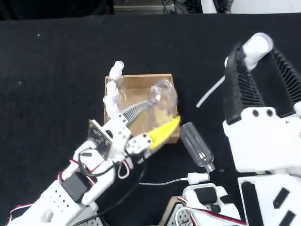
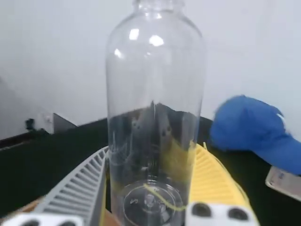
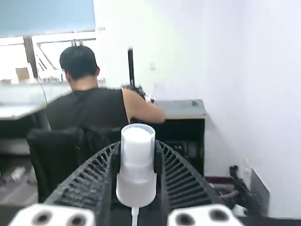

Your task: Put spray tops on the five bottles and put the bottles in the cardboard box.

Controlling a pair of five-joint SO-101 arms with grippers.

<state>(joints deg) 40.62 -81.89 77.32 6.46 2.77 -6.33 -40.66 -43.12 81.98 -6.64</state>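
Note:
My left gripper [image 1: 165, 111] is shut on a clear bottle [image 1: 163, 92] with no top, held upright over the cardboard box [image 1: 141, 77]. In the left wrist view the bottle [image 2: 155, 108] stands between the grey finger [image 2: 77, 188] and the yellow finger [image 2: 211, 181]. Three bottles with white spray tops [image 1: 113, 87] stand along the box's left side. My right gripper [image 1: 255, 49] is raised at the right, shut on a white spray top [image 3: 136, 165] whose tube [image 1: 209, 92] hangs down.
Another clear bottle without a top [image 1: 197, 145] lies on the black table just right of the box. A loose spray top [image 1: 196, 178] with its thin tube lies near the front edge, between the two arm bases.

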